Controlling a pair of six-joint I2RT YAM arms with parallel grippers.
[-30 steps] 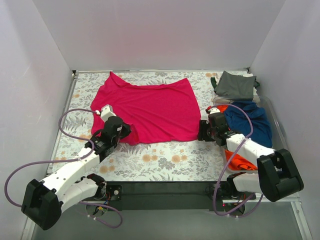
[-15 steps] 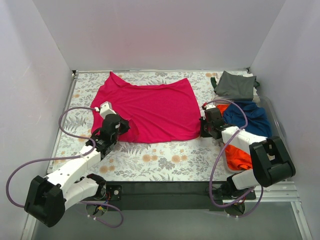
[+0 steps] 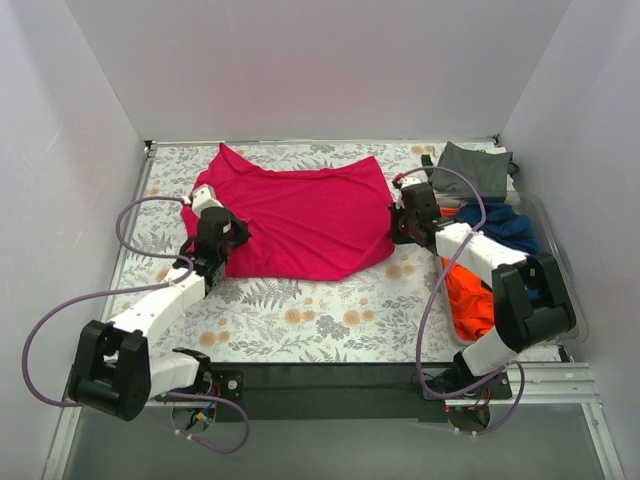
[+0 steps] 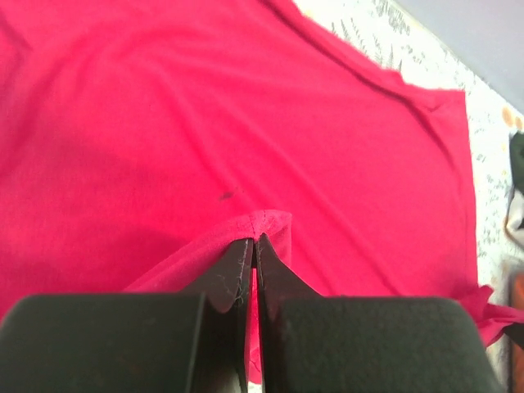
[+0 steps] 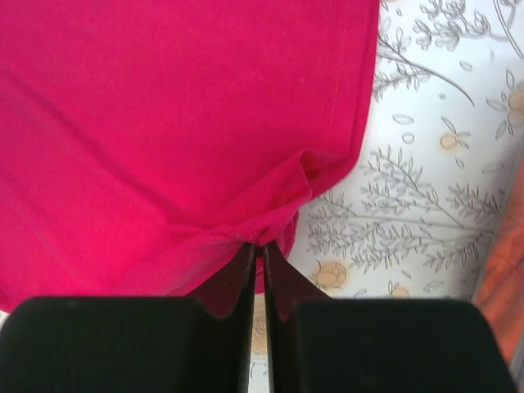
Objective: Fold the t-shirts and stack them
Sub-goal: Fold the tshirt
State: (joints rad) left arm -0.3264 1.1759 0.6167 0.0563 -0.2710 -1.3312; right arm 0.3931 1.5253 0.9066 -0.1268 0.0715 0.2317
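The magenta-pink t-shirt (image 3: 295,215) lies spread on the floral tablecloth, its near edge lifted and folded back. My left gripper (image 3: 222,236) is shut on the shirt's near left edge; the left wrist view shows the hem (image 4: 262,223) pinched between the jaws. My right gripper (image 3: 400,222) is shut on the near right corner (image 5: 270,233). The dark grey-green t-shirt (image 3: 472,170) lies folded at the back right. The navy blue t-shirt (image 3: 500,226) and the bright orange t-shirt (image 3: 472,298) lie crumpled in a bin at the right.
The clear plastic bin (image 3: 548,240) stands along the right side. The floral tablecloth (image 3: 320,310) covers the table. White walls close in the back and both sides. Purple cables loop beside each arm.
Both grippers have moved away from me, carrying the pink shirt's near edge toward the back. The shirt's near part is now folding over itself.
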